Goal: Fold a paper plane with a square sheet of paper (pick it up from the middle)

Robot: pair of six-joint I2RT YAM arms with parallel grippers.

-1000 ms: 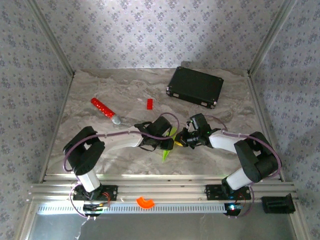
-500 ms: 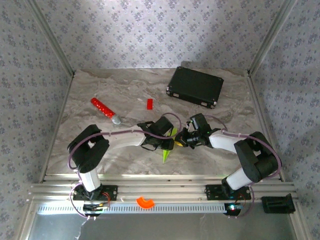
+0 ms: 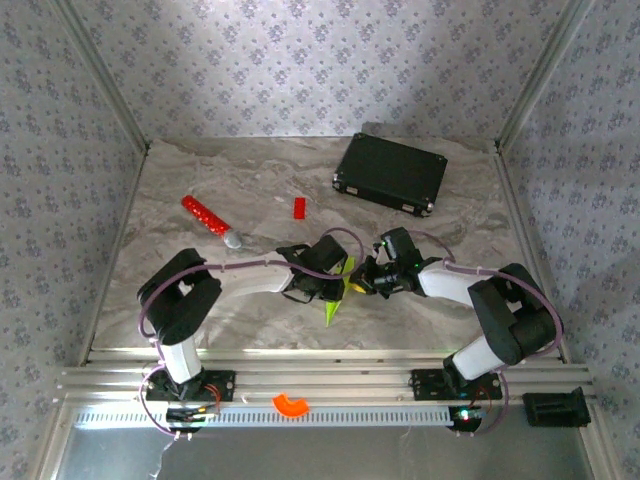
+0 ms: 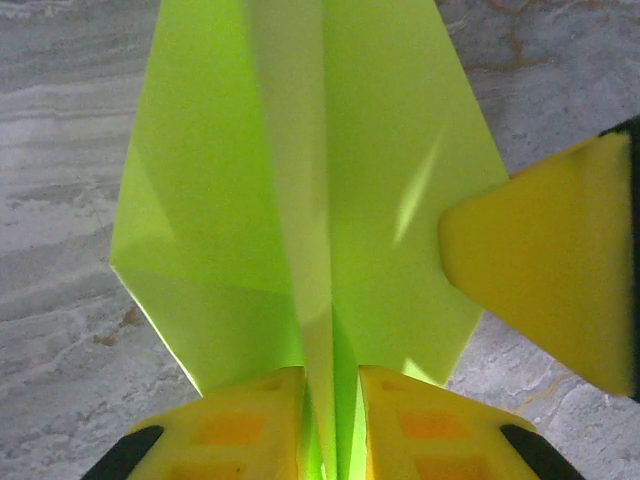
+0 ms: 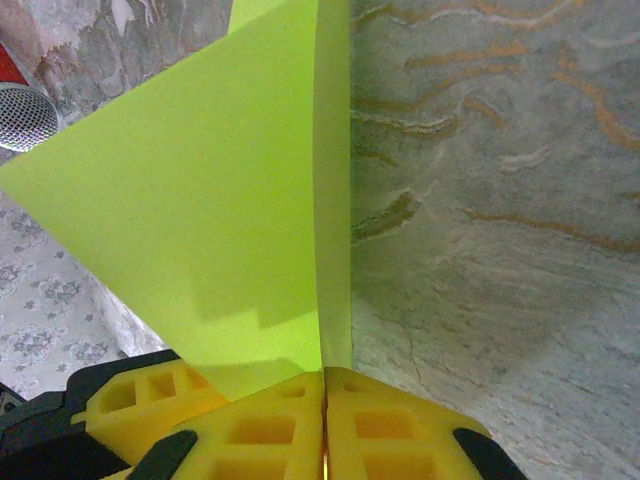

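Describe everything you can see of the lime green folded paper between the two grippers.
The lime yellow-green folded paper is thin and creased into a slim pointed dart with a raised centre fold and wings. It sits mid-table over the marbled tabletop, tip pointing toward the near edge. The left gripper's part-open fingers flank its centre fold; the right gripper pinches one side.

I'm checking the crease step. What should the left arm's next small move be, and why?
Probably squeeze the left fingers fully shut on the centre fold of the paper plane: they flank it closely, though contact is unclear, while the right fingers are shut on its edge, steadying it.
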